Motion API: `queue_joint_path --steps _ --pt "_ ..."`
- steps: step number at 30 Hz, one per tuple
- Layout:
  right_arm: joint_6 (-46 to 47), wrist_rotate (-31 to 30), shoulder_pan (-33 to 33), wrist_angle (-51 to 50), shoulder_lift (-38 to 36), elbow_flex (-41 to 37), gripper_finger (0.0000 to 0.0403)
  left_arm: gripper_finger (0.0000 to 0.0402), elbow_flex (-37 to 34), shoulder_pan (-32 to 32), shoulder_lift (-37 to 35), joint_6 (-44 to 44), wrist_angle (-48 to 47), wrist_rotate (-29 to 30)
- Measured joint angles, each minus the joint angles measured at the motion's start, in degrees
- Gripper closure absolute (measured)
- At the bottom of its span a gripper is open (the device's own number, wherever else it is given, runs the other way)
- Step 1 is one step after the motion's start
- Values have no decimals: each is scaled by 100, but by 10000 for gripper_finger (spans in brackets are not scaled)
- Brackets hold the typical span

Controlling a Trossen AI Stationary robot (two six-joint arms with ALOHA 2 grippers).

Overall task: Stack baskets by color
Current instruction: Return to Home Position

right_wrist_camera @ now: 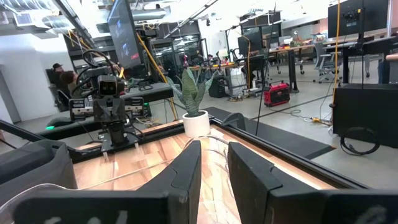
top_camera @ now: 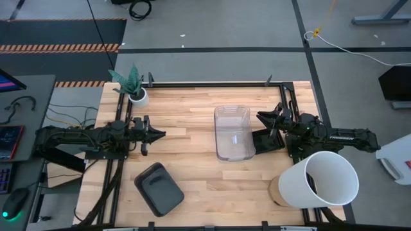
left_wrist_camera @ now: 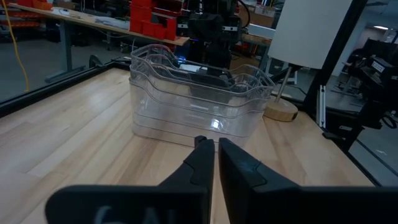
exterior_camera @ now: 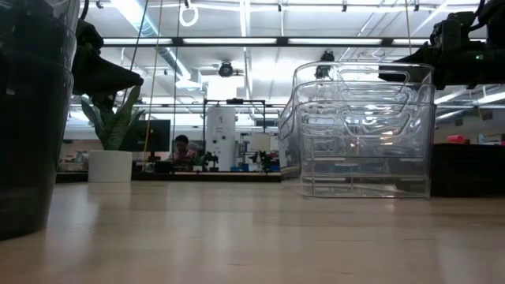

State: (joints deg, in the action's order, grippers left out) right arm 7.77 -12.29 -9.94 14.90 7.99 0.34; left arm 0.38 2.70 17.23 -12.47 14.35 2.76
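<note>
A stack of clear baskets stands on its base at the table's middle. A dark grey basket rests alone near the front edge, left of the middle. A black basket sits against the clear stack's right side. My left gripper hovers level to the left of the stack, pointing at it, shut and holding nothing. My right gripper hovers at the stack's right far corner, open a little, with nothing between its fingers.
A lamp with a big white shade stands at the front right corner. A small white plant pot stands at the far left. Bare wood lies between the left gripper and the clear stack.
</note>
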Motion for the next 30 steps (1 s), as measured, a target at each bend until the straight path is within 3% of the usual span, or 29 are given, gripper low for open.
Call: queue_joint_path --steps 30 --pt "0 -2 0 1 -1 2 317 366 -2 0 0 2 -2 -2"
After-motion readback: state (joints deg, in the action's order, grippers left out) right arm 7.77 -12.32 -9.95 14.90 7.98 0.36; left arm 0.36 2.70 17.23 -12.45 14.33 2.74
